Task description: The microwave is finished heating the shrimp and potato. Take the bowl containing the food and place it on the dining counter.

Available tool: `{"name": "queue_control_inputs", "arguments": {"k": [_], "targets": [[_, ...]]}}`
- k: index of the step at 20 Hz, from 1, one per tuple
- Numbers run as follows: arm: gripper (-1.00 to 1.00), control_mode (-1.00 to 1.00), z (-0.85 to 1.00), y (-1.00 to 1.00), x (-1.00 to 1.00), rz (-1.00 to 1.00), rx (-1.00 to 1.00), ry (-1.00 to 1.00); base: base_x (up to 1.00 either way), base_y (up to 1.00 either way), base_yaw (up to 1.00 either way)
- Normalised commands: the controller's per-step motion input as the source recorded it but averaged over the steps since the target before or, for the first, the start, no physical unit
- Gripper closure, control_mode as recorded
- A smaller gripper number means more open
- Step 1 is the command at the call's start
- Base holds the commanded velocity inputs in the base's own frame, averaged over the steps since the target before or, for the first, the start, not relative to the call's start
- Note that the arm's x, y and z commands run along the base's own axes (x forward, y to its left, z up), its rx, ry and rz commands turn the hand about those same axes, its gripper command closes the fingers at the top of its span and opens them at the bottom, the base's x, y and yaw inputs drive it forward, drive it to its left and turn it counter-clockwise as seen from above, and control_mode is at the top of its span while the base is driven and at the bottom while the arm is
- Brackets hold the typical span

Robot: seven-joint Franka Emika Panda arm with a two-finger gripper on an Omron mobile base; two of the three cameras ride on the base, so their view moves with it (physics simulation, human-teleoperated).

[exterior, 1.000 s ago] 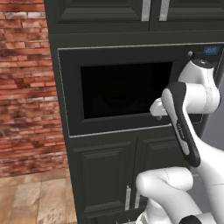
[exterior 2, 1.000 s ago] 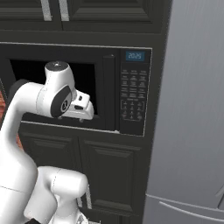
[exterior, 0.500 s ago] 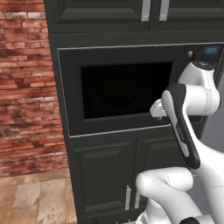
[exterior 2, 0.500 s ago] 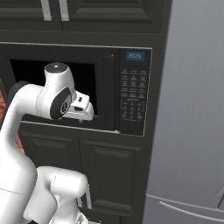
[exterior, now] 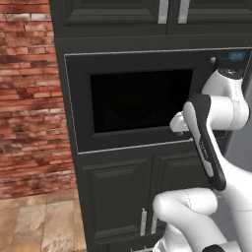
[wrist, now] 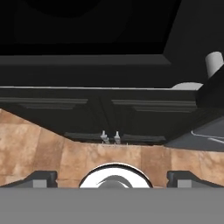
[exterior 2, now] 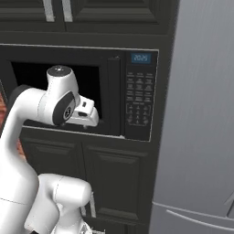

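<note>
The microwave (exterior: 140, 101) is a big black box set into the dark cabinets, and its door (exterior 2: 59, 98) looks shut. The glass window is very dark, so I cannot see the bowl, the shrimp or the potato. My guess is they sit inside, behind that glass.

The gripper (wrist: 112, 177) is up close to the front of the microwave, near the bottom right part of the door. The two small dark finger tips (wrist: 40, 178) sit far apart at the bottom of the hand view, so the jaws are wide open and hold nothing. The hand camera looks down past the door's lower edge to the cabinet doors (wrist: 100, 111) and the brown floor (wrist: 39, 144).

The step now looks like opening the door. To do it well, the arm should find the long dark handle (exterior 2: 114, 96) that stands just left of the button panel (exterior 2: 139, 103). The jaws should go around the handle, one finger on each side, and then squeeze. Then the arm should pull slowly in a curve, because the door likely swings on its left side. A straight hard pull could make the fingers slip off. The arm should also keep clear of the buttons, so it does not press one by mistake.
</note>
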Motion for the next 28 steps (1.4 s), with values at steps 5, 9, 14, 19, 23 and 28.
{"name": "queue_control_inputs", "arguments": {"k": [5,9,14,19,23,28], "targets": [[-1.00,1.00,0.00,0.00,0.00,0.00,0.00,0.00,-0.36,-0.27,0.00],[-1.00,1.00,0.00,0.00,0.00,0.00,0.00,0.00,-0.45,-0.27,0.00],[-1.00,1.00,0.00,0.00,0.00,0.00,0.00,0.00,-0.39,-0.57,0.00],[-1.00,1.00,0.00,0.00,0.00,0.00,0.00,0.00,-0.38,-0.37,0.00],[-1.00,1.00,0.00,0.00,0.00,0.00,0.00,0.00,-0.37,-0.05,0.00],[-1.00,-1.00,0.00,0.00,0.00,0.00,0.00,0.00,0.00,0.00,0.00]]}}
